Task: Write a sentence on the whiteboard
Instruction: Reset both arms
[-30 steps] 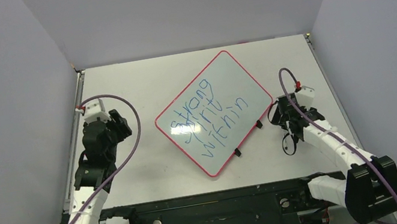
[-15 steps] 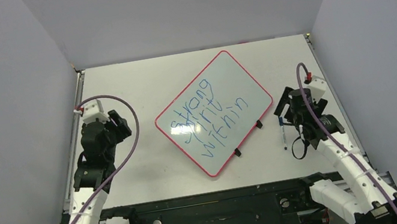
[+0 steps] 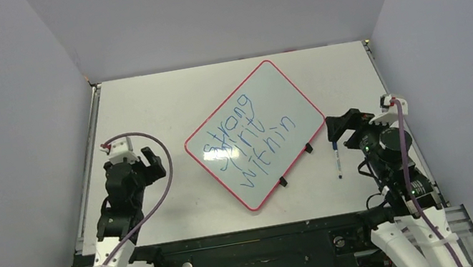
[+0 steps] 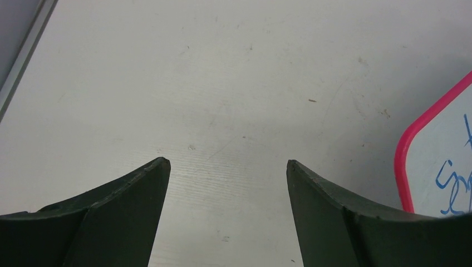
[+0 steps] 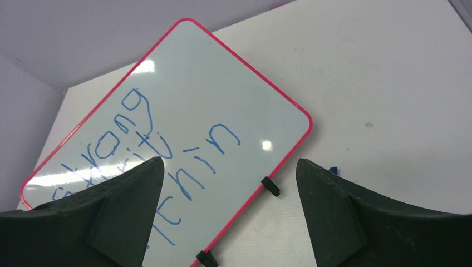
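Blue three-line sentence [image 3: 249, 140], one whiteboard [image 3: 274, 91]

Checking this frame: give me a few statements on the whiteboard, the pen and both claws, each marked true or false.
1. The large red-rimmed rectangular whiteboard carries a blue handwritten sentence in three lines. True.
2. The right claw grips the slim dark marker pen. False: the claw is open and empty, and the pen lies on the pale table to the right of the board.
3. The left claw is open above bare table, left of the board. True.
4. The board lies square to the table edges. False: it is turned diagonally.
5. The small black clips sit on the board's far edge. False: they are on its near-right edge.
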Tool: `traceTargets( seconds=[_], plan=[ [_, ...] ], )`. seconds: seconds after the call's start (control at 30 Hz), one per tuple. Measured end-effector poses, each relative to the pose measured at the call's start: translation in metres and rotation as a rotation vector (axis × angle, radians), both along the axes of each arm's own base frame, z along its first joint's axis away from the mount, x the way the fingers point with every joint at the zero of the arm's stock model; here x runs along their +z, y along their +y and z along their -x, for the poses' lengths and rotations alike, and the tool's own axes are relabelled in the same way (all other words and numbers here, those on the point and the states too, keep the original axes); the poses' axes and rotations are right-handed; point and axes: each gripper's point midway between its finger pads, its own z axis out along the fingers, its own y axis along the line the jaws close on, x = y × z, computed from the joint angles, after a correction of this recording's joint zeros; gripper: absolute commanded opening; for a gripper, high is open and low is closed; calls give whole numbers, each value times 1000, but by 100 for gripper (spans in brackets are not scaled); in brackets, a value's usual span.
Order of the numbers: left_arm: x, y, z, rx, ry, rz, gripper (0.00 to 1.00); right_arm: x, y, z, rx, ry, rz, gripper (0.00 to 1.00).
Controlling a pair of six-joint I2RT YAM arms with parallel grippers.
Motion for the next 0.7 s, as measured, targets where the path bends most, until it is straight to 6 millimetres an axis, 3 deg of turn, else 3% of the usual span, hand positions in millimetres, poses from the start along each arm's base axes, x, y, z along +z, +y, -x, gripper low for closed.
traceTargets(
  seconds=[0.13,0.43,0.7],
  plan=[
    [-4,1,3,-10,-17,-14,75,9,8,6,50,-61,-18,85],
    [22,3,-1,-14,-125,-43,75,15,21,17,129,-130,-51,85],
    [30,5,-2,-18,-154,-63,75,18,26,20,148,-136,-78,85]
  ],
)
